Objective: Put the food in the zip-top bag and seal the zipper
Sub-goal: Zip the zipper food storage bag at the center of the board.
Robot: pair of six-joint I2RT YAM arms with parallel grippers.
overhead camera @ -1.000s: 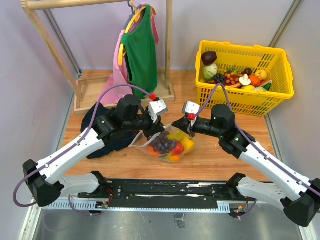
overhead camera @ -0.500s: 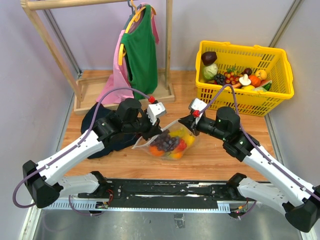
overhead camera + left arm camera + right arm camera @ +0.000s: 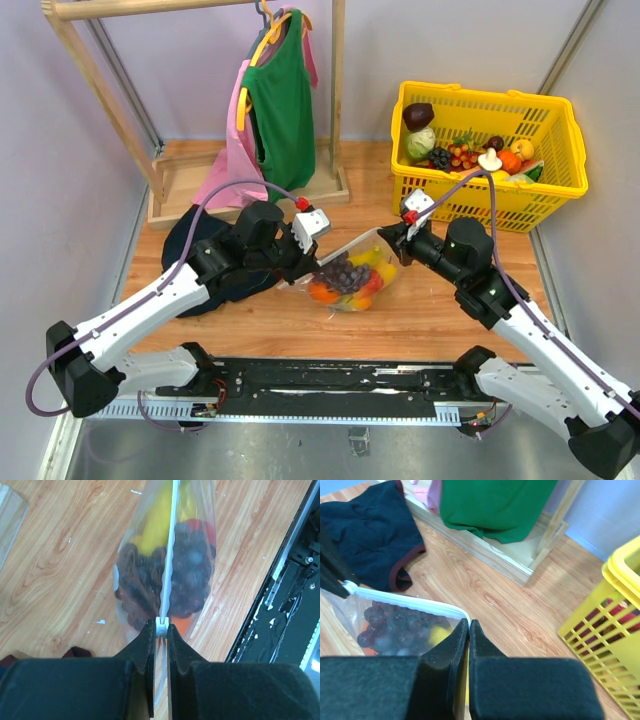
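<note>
The clear zip-top bag (image 3: 350,275) hangs between my two grippers above the wooden table, with purple grapes (image 3: 345,272), an orange piece and red and yellow pieces inside. My left gripper (image 3: 305,262) is shut on the white zipper slider (image 3: 161,626) at the bag's left end. The zipper strip (image 3: 170,555) runs straight away from it. My right gripper (image 3: 392,240) is shut on the bag's right top corner (image 3: 465,616). In the right wrist view the zipper (image 3: 405,600) runs left to the left gripper's fingertip (image 3: 332,582), grapes (image 3: 390,625) below it.
A yellow basket (image 3: 487,155) with more toy food stands at the back right. A dark navy cloth (image 3: 200,260) lies under the left arm. A wooden rack (image 3: 200,110) with green and pink garments stands at the back left. The black rail (image 3: 330,385) runs along the near edge.
The bag and the right gripper have shifted right. The right gripper has drawn back toward the basket, stretching the top edge straight, and the bag's contents hang a little further right.
</note>
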